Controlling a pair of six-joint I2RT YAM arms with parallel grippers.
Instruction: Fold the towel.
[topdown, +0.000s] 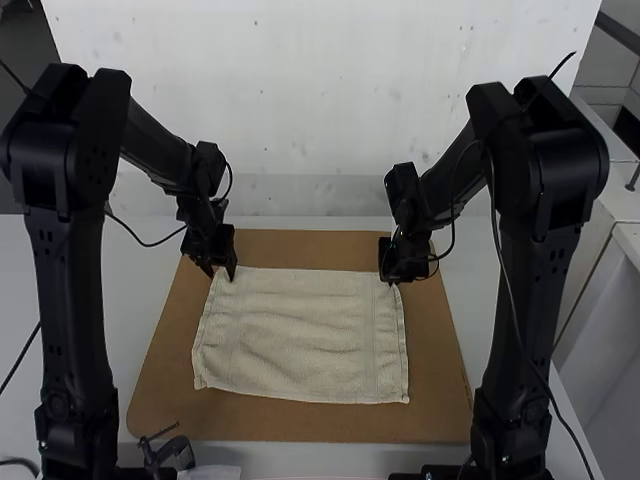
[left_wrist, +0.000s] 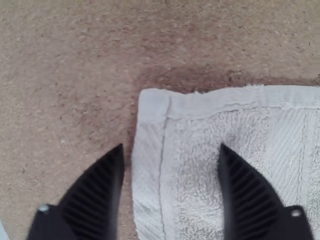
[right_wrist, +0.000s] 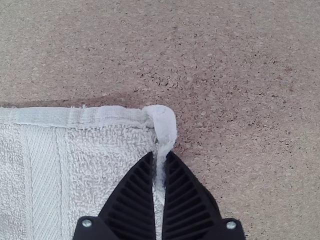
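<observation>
Towel (topdown: 300, 335) spread on corkboard (topdown: 300, 425) on desk (topdown: 140, 290); L hand (topdown: 228, 275) open, R hand (topdown: 391, 283) pinching hem (right_wrist: 164, 132).
High view gets whole towel, lightly rippled; both hands v. dark there, R one covering far R corner. L wrist view adds: fingers (left_wrist: 250, 195) well parted, straddling side hem nr far L corner, nothing gripped; tips blurry, contact unclear. R wrist view adds: fingers (right_wrist: 132, 200) closed w/ side hem bunched btwn, nr corner. Finger bases cut off.
</observation>
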